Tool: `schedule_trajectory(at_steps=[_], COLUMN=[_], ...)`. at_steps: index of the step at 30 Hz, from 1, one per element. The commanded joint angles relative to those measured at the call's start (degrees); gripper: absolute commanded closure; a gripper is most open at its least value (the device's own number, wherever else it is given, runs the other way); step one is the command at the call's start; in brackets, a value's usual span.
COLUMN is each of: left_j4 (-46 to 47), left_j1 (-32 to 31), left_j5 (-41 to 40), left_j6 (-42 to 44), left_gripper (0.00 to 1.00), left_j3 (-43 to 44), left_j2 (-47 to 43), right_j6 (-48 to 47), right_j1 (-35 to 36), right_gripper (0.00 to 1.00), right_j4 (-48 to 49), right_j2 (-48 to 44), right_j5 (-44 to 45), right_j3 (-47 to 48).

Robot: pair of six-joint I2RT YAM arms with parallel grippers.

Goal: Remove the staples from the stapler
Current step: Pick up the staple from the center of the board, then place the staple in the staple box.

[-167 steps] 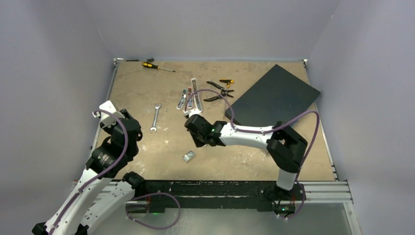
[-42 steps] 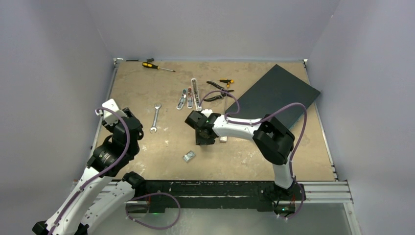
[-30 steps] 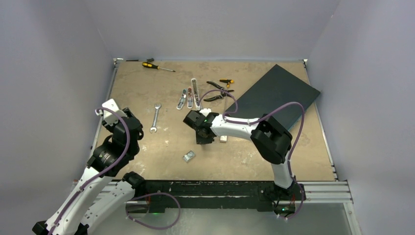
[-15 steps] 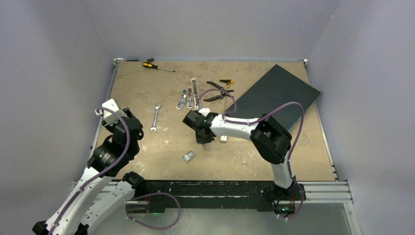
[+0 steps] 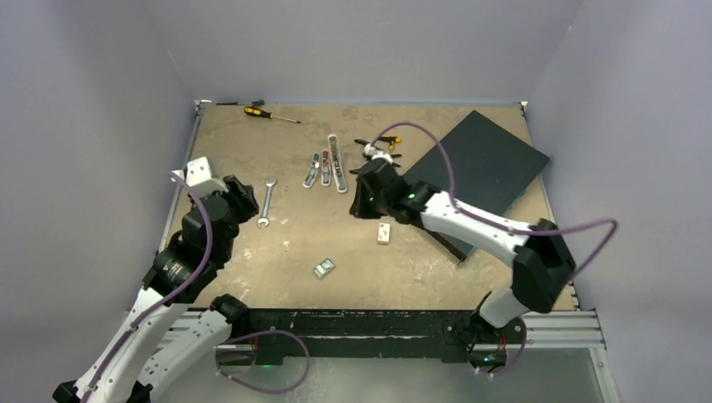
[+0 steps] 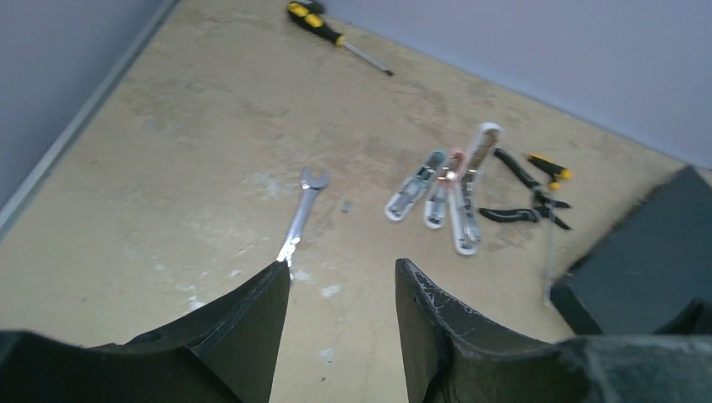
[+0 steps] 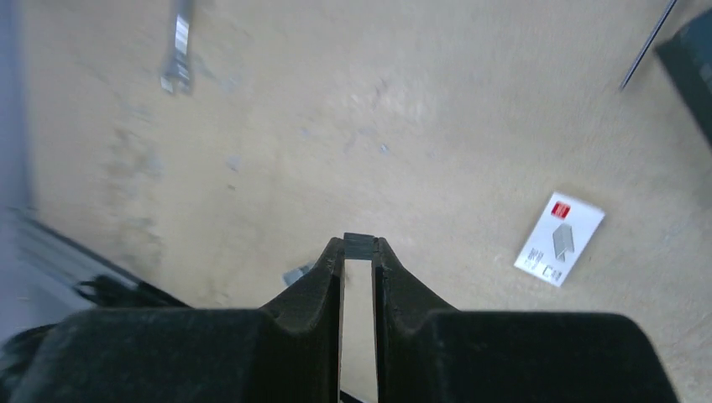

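Looking at your right wrist view, the right jaws are squeezed nearly together, pinching a short grey strip of staples (image 7: pixel 359 246) right at their tips, up above the tabletop (image 5: pixel 403 277). A second little grey block (image 5: pixel 324 268) lies on the tabletop nearer the arm bases, and the white box (image 7: pixel 560 239) sits off to the right of both. Your left jaws are spread with nothing between them, pointing over the wrench (image 6: pixel 300 214). The stapler (image 5: pixel 337 164) lies further back, near the pliers (image 5: pixel 378 153). The tabletop's scuffed tan, and the walls are plain pale grey.
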Motion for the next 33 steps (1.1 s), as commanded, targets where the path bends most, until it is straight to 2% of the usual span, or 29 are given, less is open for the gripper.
schedule_trajectory(at_steps=[1,6,8,10,12,14,17,22,24,28,33], left_j4=[11.24,25.58,35.30,43.64,49.24,51.92,54.83,58.76,59.00,62.11,64.24], left_j1=[0.13,0.16,0.17,0.12,0.13,0.13,0.13,0.17,0.13,0.15,0.05], left_j5=[14.79,29.39,36.55,43.01,48.35,54.26,68.27,86.15,90.23,92.84,96.12], left_j6=[7.40,15.57,19.77,22.26,24.66,27.94,35.82,43.48,45.64,47.04,46.26], left_gripper=[0.52,0.48,0.46,0.37,0.33,0.31,0.29,0.29,0.28,0.28,0.33], left_j3=[4.03,0.67,-2.68,-5.77,-6.87,-5.99,-4.87,-3.22,-1.98,-0.88,1.16], left_j2=[-0.69,-2.98,-4.79,-6.19,-6.23,-5.11,-3.33,0.45,1.94,3.69,6.81], right_j6=[-1.43,-1.70,-1.70,-1.64,-1.68,-1.70,-2.15,-2.69,-3.01,-2.68,-1.75], right_j1=[-5.88,-9.80,-10.75,-11.17,-11.20,-11.21,-11.29,-11.30,-11.22,-11.30,-11.29], right_gripper=[1.00,0.99,0.98,0.98,0.97,0.97,0.96,0.96,0.96,0.95,0.95], right_j4=[12.01,18.59,19.84,21.59,22.50,22.79,23.32,24.49,25.35,28.05,30.12], right_j2=[-10.30,-18.97,-21.30,-22.63,-23.44,-24.51,-25.37,-25.40,-25.40,-25.43,-25.39], right_j5=[-12.49,-24.81,-28.97,-33.90,-38.37,-40.77,-45.51,-53.32,-56.57,-62.73,-64.22], right_j3=[-3.50,-3.90,-3.00,-1.33,1.22,3.20,6.40,9.71,10.30,10.68,10.22])
